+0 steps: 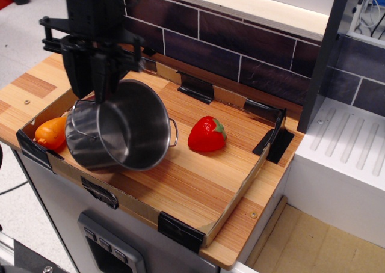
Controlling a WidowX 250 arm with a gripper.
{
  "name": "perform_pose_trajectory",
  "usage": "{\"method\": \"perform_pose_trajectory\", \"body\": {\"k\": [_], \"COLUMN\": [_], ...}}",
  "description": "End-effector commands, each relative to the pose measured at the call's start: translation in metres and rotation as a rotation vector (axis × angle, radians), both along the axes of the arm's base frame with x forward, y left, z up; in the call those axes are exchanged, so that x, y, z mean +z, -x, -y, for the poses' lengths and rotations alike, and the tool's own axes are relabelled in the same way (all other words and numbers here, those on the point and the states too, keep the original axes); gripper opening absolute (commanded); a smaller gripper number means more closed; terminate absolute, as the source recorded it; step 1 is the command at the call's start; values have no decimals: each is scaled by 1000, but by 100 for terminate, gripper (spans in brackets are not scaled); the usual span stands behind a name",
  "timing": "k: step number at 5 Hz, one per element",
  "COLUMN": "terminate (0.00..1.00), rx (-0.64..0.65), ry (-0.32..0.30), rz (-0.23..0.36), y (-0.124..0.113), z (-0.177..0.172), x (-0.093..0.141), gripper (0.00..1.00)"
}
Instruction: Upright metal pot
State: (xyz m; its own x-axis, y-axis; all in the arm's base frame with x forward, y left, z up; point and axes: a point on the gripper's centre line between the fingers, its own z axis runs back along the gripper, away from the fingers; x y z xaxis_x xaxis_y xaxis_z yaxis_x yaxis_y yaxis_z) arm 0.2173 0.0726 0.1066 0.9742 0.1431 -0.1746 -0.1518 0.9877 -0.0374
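Observation:
The metal pot is shiny steel with thin wire loop handles. It is strongly tilted at the left of the tray, with its open mouth facing right and toward the camera. My black gripper comes down from above onto the pot's far left rim, and its fingers are closed on that rim. A red strawberry toy lies just to the right of the pot, apart from it.
An orange toy lies in the tray's left corner, against the pot's left side. The low cardboard tray sits on a wooden counter. A dark tiled wall runs behind, and a white ribbed surface lies to the right.

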Motion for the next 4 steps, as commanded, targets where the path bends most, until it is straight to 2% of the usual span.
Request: {"method": "perform_pose_trajectory", "body": {"k": [1, 3, 4], "terminate": [0, 0, 0], "rx": [-75, -108, -131], "ry": [-7, -110, -132], "rz": [88, 128, 137], "y": [-7, -5, -3], "z": [-23, -31, -28], "x": [-14, -23, -21], "gripper": [0, 0, 0]}}
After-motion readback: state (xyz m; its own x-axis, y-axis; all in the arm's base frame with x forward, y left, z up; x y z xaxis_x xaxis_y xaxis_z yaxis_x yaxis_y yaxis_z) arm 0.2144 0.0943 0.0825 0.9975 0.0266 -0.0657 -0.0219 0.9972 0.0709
